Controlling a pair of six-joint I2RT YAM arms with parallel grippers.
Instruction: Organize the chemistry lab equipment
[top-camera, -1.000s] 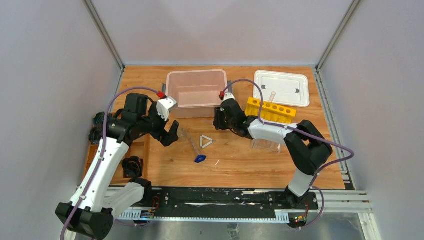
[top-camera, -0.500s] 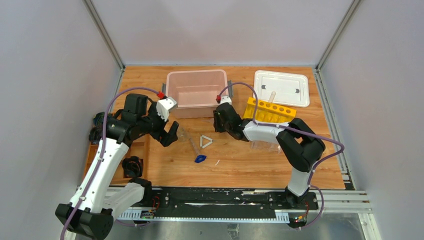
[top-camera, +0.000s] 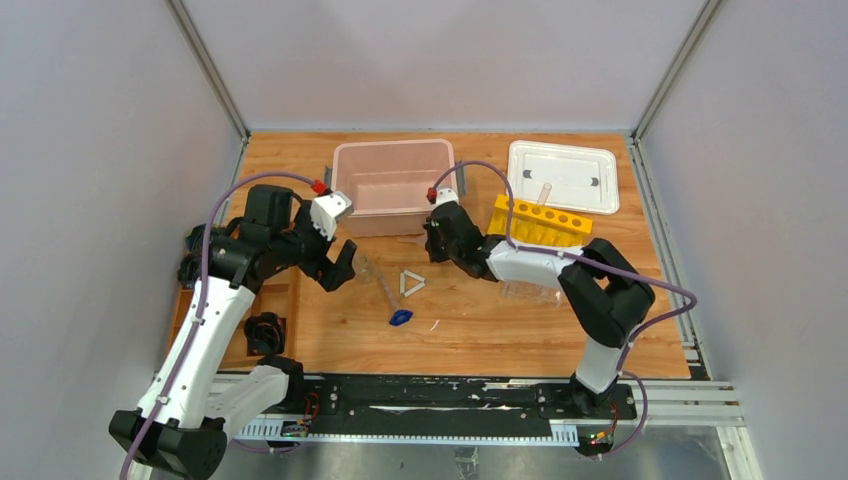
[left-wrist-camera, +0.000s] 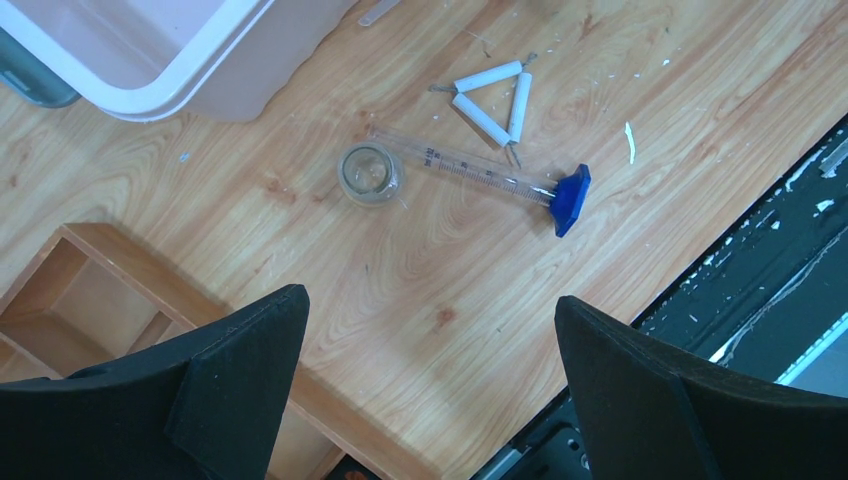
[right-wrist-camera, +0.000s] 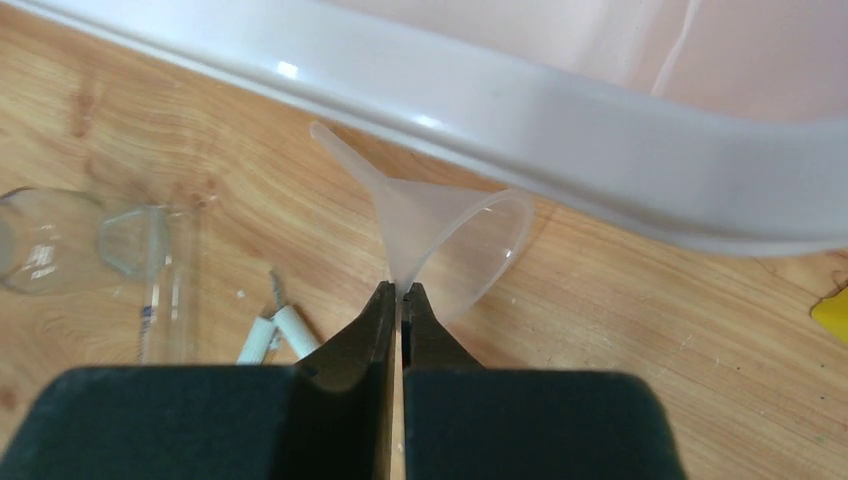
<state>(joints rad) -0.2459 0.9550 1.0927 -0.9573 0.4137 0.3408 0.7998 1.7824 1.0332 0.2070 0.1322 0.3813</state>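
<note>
A pink bin (top-camera: 385, 222) with grey handles (left-wrist-camera: 35, 85) stands open at the far middle of the wooden worktop (top-camera: 480, 320). A white rectangular lid (top-camera: 580, 165) lies flat to its right, apart from it. A wooden tray (left-wrist-camera: 100, 300) with compartments sits at the worktop's left edge, and a black rail (top-camera: 430, 395) runs along the near side

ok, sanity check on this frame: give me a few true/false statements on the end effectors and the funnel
1. The right end effector is shut on the funnel's rim. True.
2. The left end effector is shut. False: it is open and holds nothing.
3. The funnel lies inside the pink bin. False: it is outside, by the bin's wall.
4. The white triangle lies on the table beside the graduated cylinder. True.
</note>
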